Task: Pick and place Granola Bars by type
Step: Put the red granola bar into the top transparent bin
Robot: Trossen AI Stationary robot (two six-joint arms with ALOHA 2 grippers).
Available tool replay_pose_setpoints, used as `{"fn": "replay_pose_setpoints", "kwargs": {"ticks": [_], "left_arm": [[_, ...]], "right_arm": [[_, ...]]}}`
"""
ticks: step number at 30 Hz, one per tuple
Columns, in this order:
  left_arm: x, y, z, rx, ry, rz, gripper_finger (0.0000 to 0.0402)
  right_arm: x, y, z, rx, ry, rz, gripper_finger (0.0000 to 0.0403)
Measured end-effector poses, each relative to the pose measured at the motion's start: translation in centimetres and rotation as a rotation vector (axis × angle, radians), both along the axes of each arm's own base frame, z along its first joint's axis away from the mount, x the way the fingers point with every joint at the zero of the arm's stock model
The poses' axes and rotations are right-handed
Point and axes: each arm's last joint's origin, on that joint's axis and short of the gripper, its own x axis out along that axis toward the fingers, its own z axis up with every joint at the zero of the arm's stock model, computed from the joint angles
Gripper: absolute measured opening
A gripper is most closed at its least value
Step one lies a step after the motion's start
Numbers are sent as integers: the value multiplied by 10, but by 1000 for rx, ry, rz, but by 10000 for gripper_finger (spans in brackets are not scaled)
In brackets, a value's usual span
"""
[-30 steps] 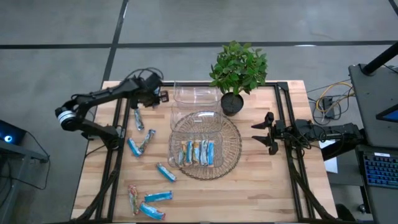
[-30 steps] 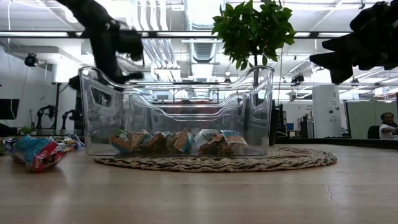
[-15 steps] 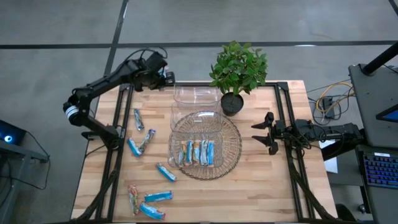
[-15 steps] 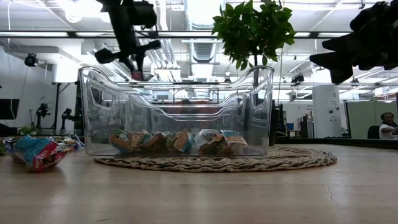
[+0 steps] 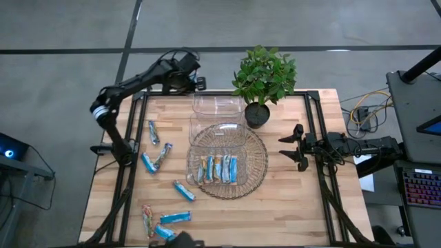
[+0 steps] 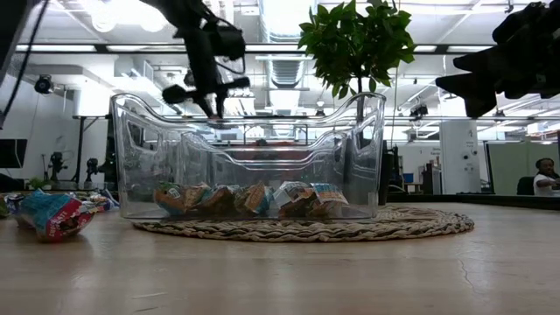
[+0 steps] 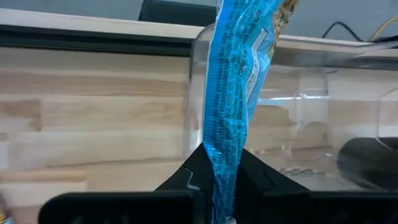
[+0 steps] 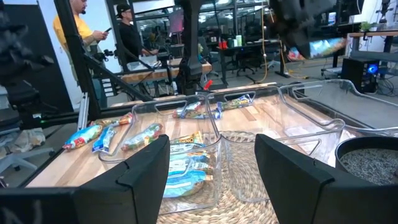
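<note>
- Several bars (image 5: 218, 169) lie sorted in the near clear bin (image 5: 238, 138); seven loose bars (image 5: 160, 156) wait on the table (image 5: 289, 207).
- Left gripper (image 5: 195, 82), clamped on a blue bar (image 7: 236, 93), hangs by the far bin (image 5: 217, 105).
- Right gripper (image 5: 295, 147) waits spread, empty.

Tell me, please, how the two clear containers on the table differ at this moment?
The near container sits on the round woven mat and holds a row of granola bars; the far container stands on bare wood beside the potted plant, with no bars visible inside. The left hand, shut on a blue bar, hovers by the far one only. Both are transparent, open-topped bins.
</note>
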Motion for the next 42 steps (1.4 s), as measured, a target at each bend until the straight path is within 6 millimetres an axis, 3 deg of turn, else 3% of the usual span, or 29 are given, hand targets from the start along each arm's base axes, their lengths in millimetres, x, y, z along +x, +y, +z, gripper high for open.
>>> {"fn": "replay_pose_setpoints", "kwargs": {"ticks": [11, 19, 33, 42], "left_arm": [[44, 24, -54, -113, 67, -50, 15], [57, 29, -81, -182, 90, -61, 15], [65, 34, -106, -259, 91, -12, 16], [64, 33, -105, -264, 92, -11, 52]], "right_arm": [[0, 0, 0, 0, 0, 0, 224], [0, 0, 0, 0, 0, 0, 224], [0, 0, 0, 0, 0, 0, 224], [0, 0, 0, 0, 0, 0, 224]]}}
